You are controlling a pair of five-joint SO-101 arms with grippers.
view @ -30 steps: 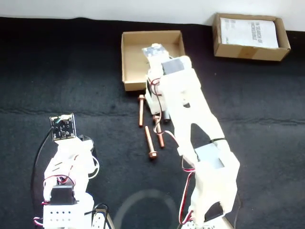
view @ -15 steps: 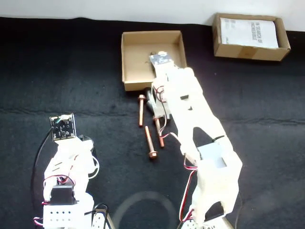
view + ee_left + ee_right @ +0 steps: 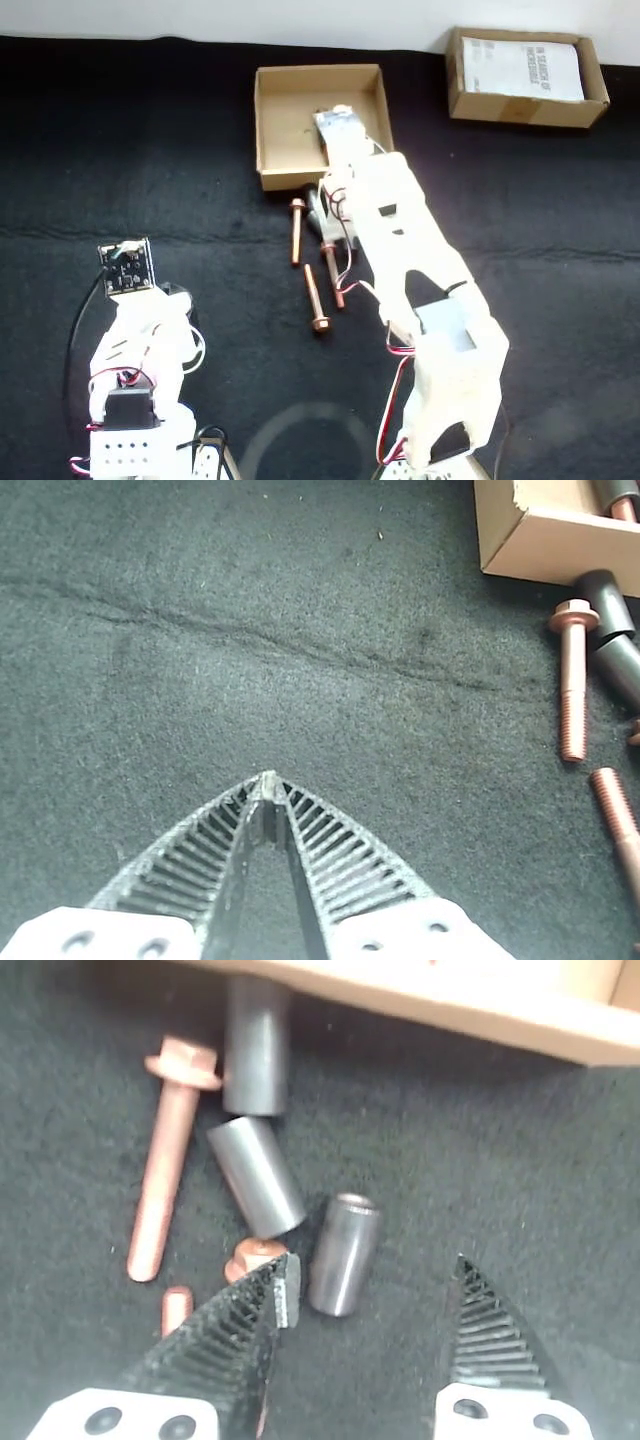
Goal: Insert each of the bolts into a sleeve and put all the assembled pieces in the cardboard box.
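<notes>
The open cardboard box stands at the back middle of the black mat. My right arm stretches up to the box's front wall. My right gripper is open just above the mat. A dark sleeve lies loose between its fingers, close to one finger. Two more sleeves lie beyond it, beside a copper bolt. Three bolts lie in front of the box. My left gripper is shut and empty over bare mat, well away from them.
A second cardboard box with a printed sheet in it sits at the back right. A dark sleeve with copper beside it lies inside the near box's corner. A crease runs across the mat. Open mat lies left of the bolts.
My right arm has come down over the sleeves just in front of the box. The left arm has shifted very slightly.
</notes>
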